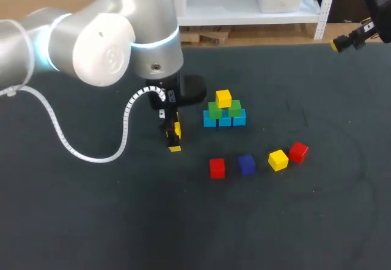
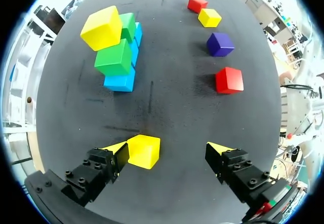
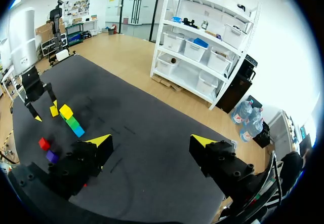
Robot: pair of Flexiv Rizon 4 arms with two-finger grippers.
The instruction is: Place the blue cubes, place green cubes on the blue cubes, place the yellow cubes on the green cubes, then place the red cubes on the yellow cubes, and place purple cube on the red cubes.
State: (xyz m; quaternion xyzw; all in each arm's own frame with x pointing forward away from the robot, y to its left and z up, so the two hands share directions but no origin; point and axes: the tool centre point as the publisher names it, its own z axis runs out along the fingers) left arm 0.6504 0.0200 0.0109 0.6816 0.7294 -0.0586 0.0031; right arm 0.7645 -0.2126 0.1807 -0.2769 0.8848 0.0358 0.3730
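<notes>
Room around your left end effector (image 2: pixel 168 148) lies on its near and left sides, where bare dark surface (image 1: pixel 91 221) spreads out. Its fingers stand wide apart low over that surface, and a yellow cube (image 2: pixel 144 151) lies between them, right up against 1 fingertip and well apart from the other, so it is not clamped. To the right of it in the head view stands the stack (image 1: pixel 225 111), with a strip of bare surface between: 3 blue cubes (image 1: pixel 225 121) in a touching row, 2 green cubes (image 1: pixel 215 109) on them, and 1 top yellow cube (image 1: pixel 223 98) on the greens. On the near side of the stack you have 4 loose pieces in a rough line: a red cube (image 1: pixel 217 167), the purple cube (image 1: pixel 246 164) near it, then a loose yellow cube (image 1: pixel 278 159) just beside a second red cube (image 1: pixel 298 152). Your right end effector (image 3: pixel 151 140) hangs with its fingers spread apart by the far right edge of the surface, well apart from every cube, with a wide stretch of dark surface between it and the stack. Your left arm (image 1: pixel 91 44) comes in over the far left of the surface, a white coiled cable (image 1: pixel 73 148) looping down from it.
</notes>
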